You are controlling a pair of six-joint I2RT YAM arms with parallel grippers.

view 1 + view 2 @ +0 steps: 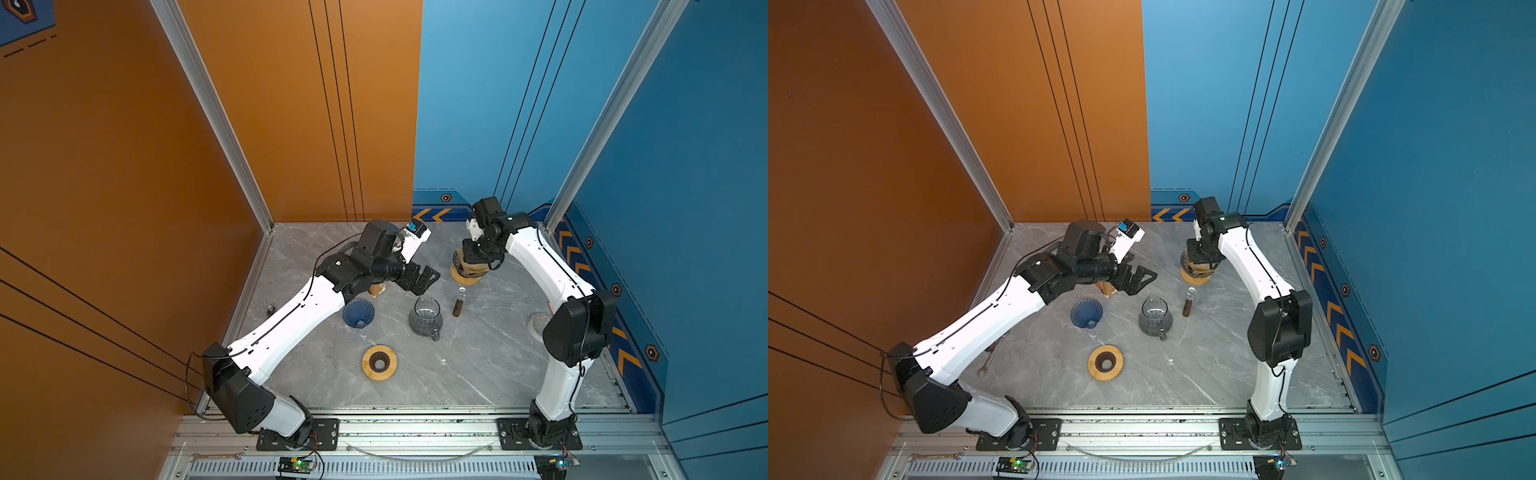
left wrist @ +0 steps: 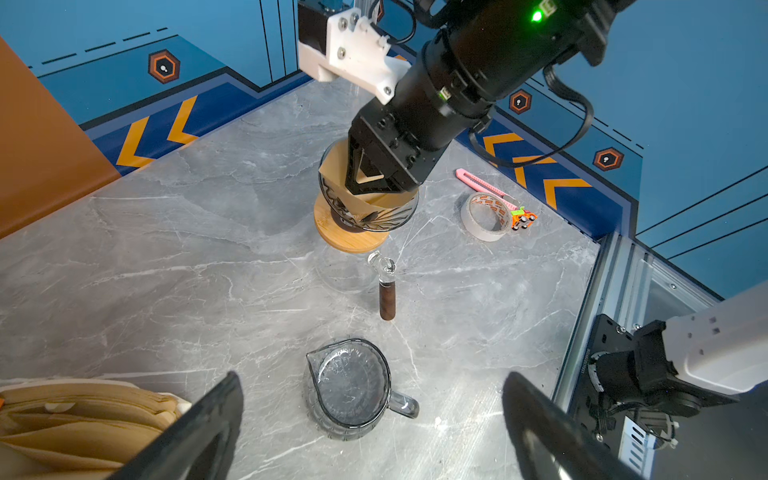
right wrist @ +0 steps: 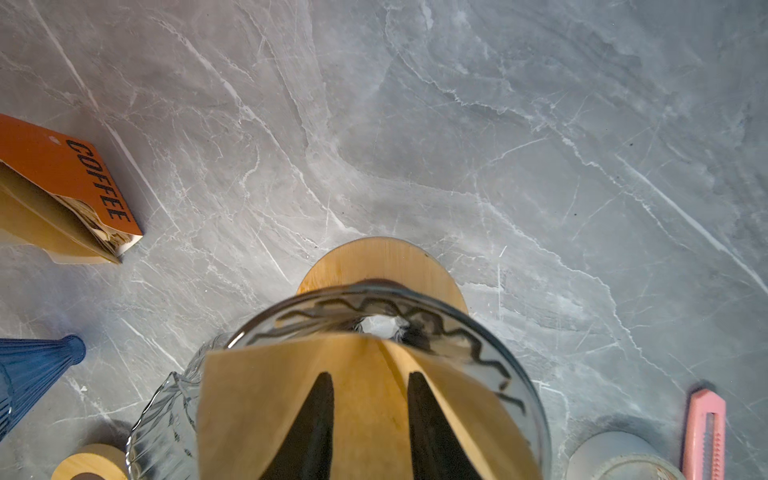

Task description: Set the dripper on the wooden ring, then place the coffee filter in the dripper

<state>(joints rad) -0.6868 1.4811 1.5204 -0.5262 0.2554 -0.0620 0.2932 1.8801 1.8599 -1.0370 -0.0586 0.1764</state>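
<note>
The clear glass dripper [image 1: 462, 271] [image 1: 1187, 266] stands on its round bamboo base at the back of the table. A brown paper coffee filter [image 2: 337, 168] [image 3: 270, 399] sits inside its cone, reaching up to the rim. My right gripper [image 3: 370, 376] [image 2: 370, 187] points down into the dripper [image 3: 465, 336]. Its two black fingers are parted, and filter paper shows in the gap between them. My left gripper [image 1: 422, 280] [image 2: 372, 376] hovers wide open and empty left of the dripper, above the glass pitcher [image 2: 351, 386].
A pack of spare filters [image 1: 377, 289] [image 3: 70, 195] lies under my left wrist. A blue ribbed cone [image 1: 358, 313] and a bamboo ring [image 1: 379, 362] lie mid-table. A tape roll [image 2: 486, 216] and pink cutter [image 2: 484, 185] are near the right wall.
</note>
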